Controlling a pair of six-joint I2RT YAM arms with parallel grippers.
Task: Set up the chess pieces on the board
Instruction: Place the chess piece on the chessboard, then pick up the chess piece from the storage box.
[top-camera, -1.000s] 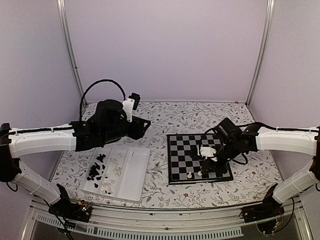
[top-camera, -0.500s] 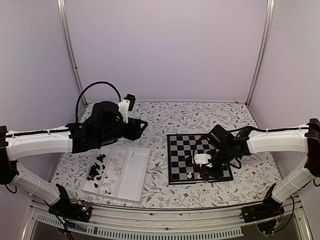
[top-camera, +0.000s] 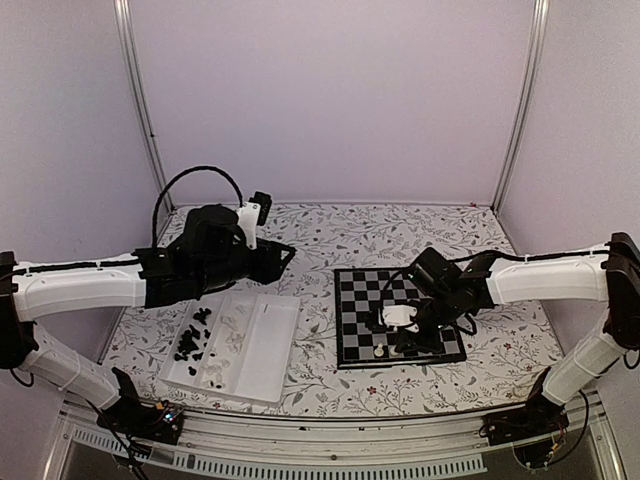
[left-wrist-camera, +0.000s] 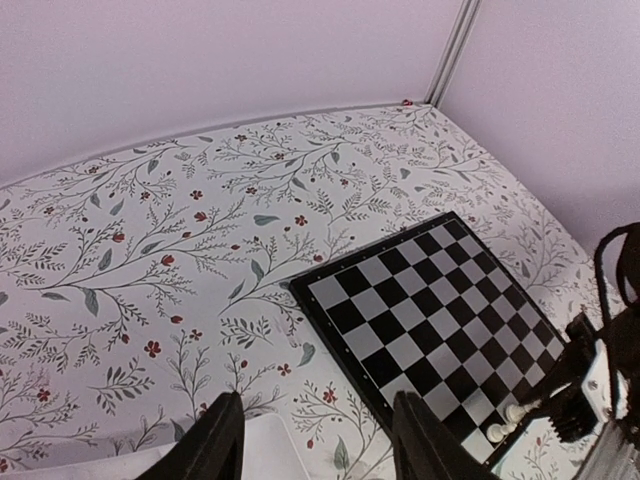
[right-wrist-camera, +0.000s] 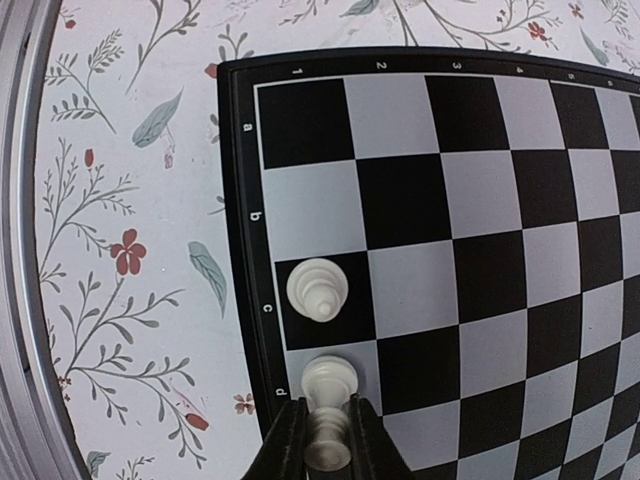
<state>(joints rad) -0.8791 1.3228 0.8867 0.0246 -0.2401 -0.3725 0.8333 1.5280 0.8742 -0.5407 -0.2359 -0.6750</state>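
Right gripper (right-wrist-camera: 327, 425) is low on the edge row, its two fingers closed snugly on a small cream-white plastic chess piece (right-wrist-camera: 328, 378), pads against both flanks. Whether the base is fully seated, I can't tell. Its silver-grey square lies on the flat square chessboard with black and silver-grey checks (right-wrist-camera: 480, 200), in the row facing the desk's near edge, a few squares in from the board's near-left corner.

Here's the worry: a second cream-white piece (right-wrist-camera: 318, 290) stands upright on the very next square, just beside the held one. These figures look light and top-heavy. If one pad clings as the fingers part, the piece could tip or skid off its square. Lift away at a slant and a finger could clip the neighbour, and one toppling would likely take the other with it, perhaps off the board onto the floral-patterned desk (right-wrist-camera: 120, 200).

Toward the desk's near-left corner, the white rectangular compartment tray (top-camera: 262, 340) holds the spare black and cream pieces (top-camera: 192, 340). Left gripper (left-wrist-camera: 315, 450) hovers beyond it, fingers apart, empty.
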